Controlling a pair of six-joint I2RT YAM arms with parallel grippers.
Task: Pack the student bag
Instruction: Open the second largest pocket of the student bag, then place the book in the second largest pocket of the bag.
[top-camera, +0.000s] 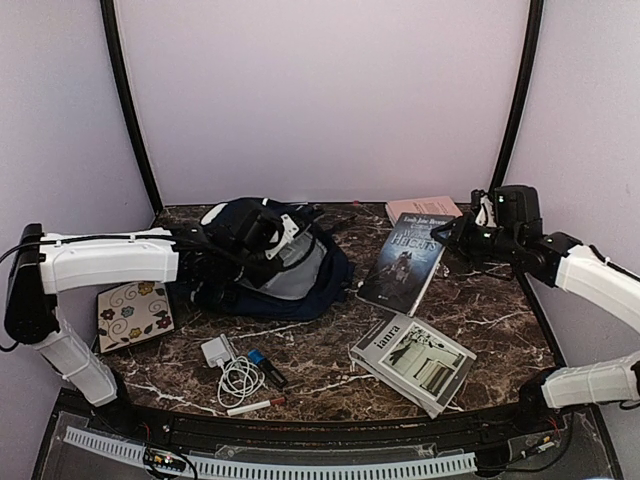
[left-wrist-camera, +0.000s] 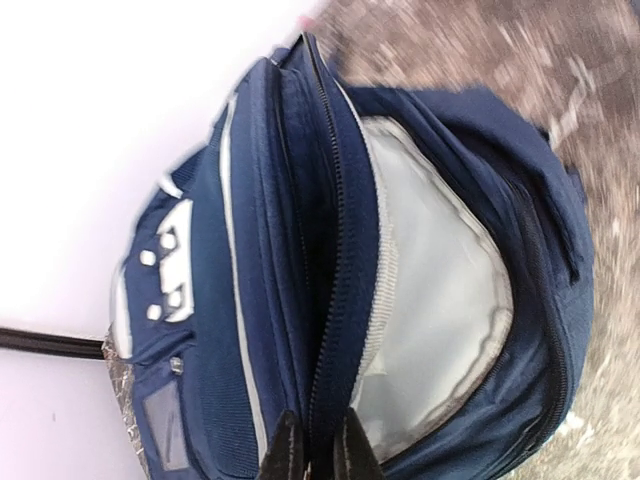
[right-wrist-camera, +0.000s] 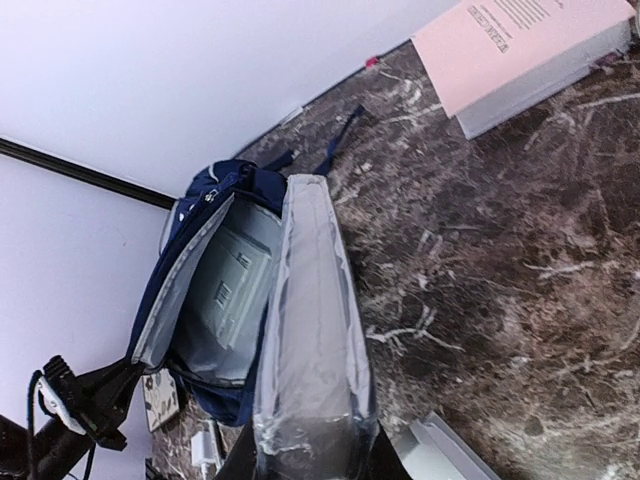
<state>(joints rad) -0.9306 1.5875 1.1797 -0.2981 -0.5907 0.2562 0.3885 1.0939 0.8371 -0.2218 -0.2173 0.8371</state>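
Table (top-camera: 500, 310): dark marble. Student bag (top-camera: 270, 262) lies at its 10 o'clock, main compartment unzipped, grey lining showing. Dark book (top-camera: 405, 262) at 2 o'clock. Pink book (top-camera: 435, 208) at 1 o'clock, near the back wall. Right hand (right-wrist-camera: 312, 462): clamped on the dark book's far end. Left hand (left-wrist-camera: 318, 455): narrow, pinching the bag's zipper rim.
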